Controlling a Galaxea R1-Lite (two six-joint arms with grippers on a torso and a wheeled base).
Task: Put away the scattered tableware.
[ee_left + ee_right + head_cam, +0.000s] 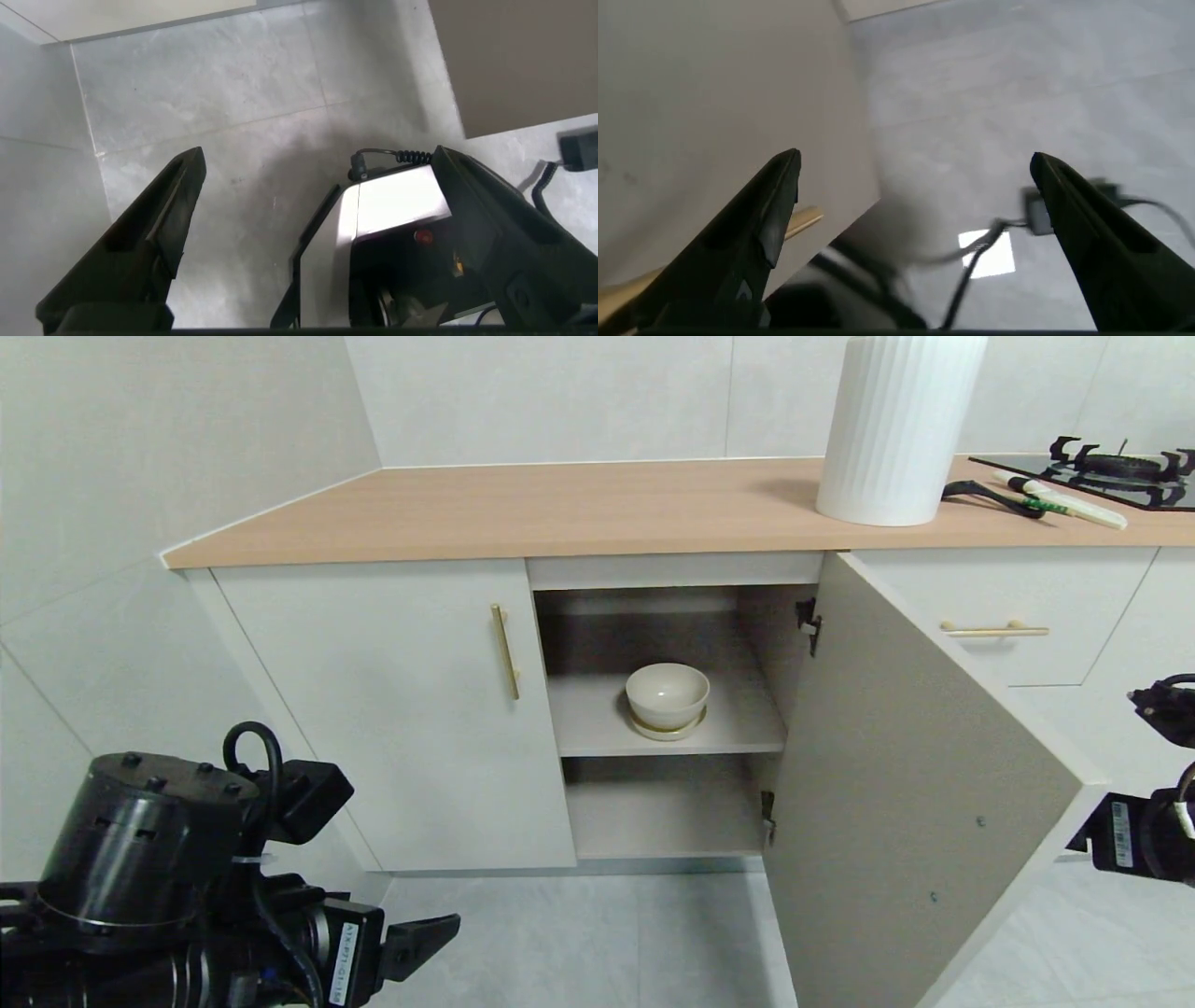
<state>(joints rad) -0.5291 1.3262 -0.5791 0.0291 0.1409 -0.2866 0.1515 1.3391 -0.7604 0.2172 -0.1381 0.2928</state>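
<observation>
A cream bowl (pixel 667 693) sits on a gold-rimmed plate (pixel 665 729) on the middle shelf of the open cabinet (pixel 597 728). My left gripper (pixel 425 938) hangs low at the lower left, well in front of the cabinet and away from the bowl. In the left wrist view this gripper (pixel 318 187) is open over the grey floor with nothing between its fingers. My right arm (pixel 1144 826) is at the far right, behind the open door. The right gripper (pixel 915 177) is open and empty beside the door's outer face.
The cabinet's right door (pixel 896 775) stands swung out towards me; its gold handle (pixel 799 224) shows near the right gripper. The left door (pixel 401 709) is closed. On the counter stand a tall white ribbed vase (pixel 896 429), some utensils (pixel 1036 499) and a stove (pixel 1111 471).
</observation>
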